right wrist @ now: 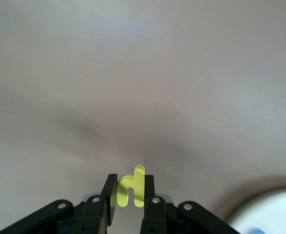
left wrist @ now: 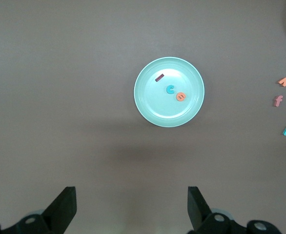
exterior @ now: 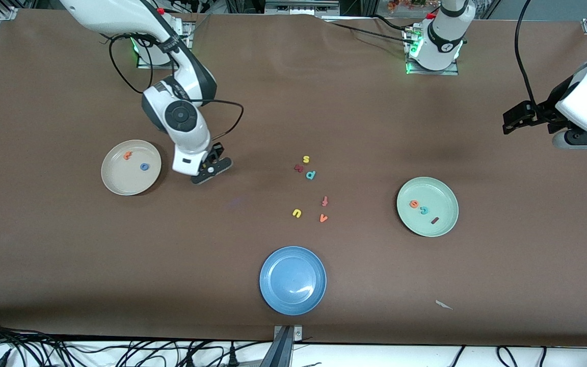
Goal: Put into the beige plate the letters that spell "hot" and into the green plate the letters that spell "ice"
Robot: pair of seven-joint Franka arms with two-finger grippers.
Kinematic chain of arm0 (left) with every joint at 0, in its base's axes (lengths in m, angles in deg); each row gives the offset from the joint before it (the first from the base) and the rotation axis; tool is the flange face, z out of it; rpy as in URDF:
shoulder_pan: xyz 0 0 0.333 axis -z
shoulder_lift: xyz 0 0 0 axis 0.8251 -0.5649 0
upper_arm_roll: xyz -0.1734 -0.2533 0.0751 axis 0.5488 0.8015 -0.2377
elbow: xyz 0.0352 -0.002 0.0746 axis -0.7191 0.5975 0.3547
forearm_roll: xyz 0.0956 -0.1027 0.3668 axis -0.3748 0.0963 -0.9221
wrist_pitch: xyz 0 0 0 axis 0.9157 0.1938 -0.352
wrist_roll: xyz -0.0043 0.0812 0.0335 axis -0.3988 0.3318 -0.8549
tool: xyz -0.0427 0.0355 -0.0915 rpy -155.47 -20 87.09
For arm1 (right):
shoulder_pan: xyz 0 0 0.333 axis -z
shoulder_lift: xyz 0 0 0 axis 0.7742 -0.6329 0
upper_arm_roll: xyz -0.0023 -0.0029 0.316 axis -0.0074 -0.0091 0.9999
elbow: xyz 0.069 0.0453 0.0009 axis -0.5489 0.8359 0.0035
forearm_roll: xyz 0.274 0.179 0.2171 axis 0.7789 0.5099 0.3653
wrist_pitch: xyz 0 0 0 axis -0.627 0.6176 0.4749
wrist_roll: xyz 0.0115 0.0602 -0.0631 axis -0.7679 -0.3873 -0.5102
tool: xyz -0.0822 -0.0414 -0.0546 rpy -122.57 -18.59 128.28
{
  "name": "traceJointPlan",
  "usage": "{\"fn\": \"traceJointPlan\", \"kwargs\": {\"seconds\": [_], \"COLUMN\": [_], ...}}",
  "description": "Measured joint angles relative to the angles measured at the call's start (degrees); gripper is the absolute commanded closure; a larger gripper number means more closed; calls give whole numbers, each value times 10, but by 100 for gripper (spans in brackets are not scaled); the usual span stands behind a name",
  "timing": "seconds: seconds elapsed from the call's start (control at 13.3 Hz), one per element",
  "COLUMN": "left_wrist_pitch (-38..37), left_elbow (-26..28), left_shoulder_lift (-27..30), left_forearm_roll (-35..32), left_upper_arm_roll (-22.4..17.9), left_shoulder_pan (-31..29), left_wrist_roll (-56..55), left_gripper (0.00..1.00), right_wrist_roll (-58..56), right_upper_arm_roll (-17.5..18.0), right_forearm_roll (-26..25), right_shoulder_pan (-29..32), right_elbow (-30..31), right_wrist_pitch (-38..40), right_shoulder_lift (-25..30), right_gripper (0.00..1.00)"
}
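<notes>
My right gripper (right wrist: 131, 191) is shut on the yellow h (right wrist: 132, 187), which stands upright between its fingers. In the front view this gripper (exterior: 212, 169) hangs over the bare table just beside the beige plate (exterior: 120, 178), whose edge (right wrist: 272, 212) shows in the right wrist view. The orange t (exterior: 128, 155) and blue o (exterior: 144, 166) lie in that plate. The green plate (exterior: 438, 196) holds the orange e (exterior: 414, 204), teal c (exterior: 424, 209) and dark red i (exterior: 434, 220). My left gripper (left wrist: 132, 204) waits open and empty, high over the left arm's end of the table (exterior: 515, 120), looking down on the green plate (left wrist: 145, 105).
Loose letters lie mid-table: a yellow s (exterior: 305, 159), a dark red letter (exterior: 298, 168), a teal p (exterior: 311, 175), a red-orange f (exterior: 324, 201), a yellow u (exterior: 297, 213) and an orange v (exterior: 323, 218). A blue plate (exterior: 293, 280) sits nearer the camera. A white scrap (exterior: 444, 305) lies near the front edge.
</notes>
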Motion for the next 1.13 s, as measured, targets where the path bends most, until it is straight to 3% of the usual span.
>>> {"fn": "traceJointPlan", "kwargs": {"seconds": [0.3, 0.9, 0.98, 1.05, 1.13], "left_wrist_pitch": [0, 0, 0, 0, 0], "left_elbow": [0, 0, 0, 0, 0], "left_shoulder_lift": [0, 0, 0, 0, 0], "left_forearm_roll": [0, 0, 0, 0, 0], "left_upper_arm_roll": [0, 0, 0, 0, 0], "left_shoulder_pan": [0, 0, 0, 0, 0], "left_wrist_roll": [0, 0, 0, 0, 0], "left_gripper": [0, 0, 0, 0, 0], "right_wrist_roll": [0, -6, -6, -6, -6], "right_upper_arm_roll": [-59, -200, -205, -206, -207], "right_forearm_roll": [0, 1, 1, 1, 1], "right_shoulder_pan": [1, 6, 12, 20, 27], "right_elbow": [-26, -10, -9, -9, -9], "right_wrist_pitch": [79, 84, 76, 64, 55], "right_shoulder_lift": [23, -1, -10, -21, -32], "right_gripper": [100, 100, 93, 75, 40]}}
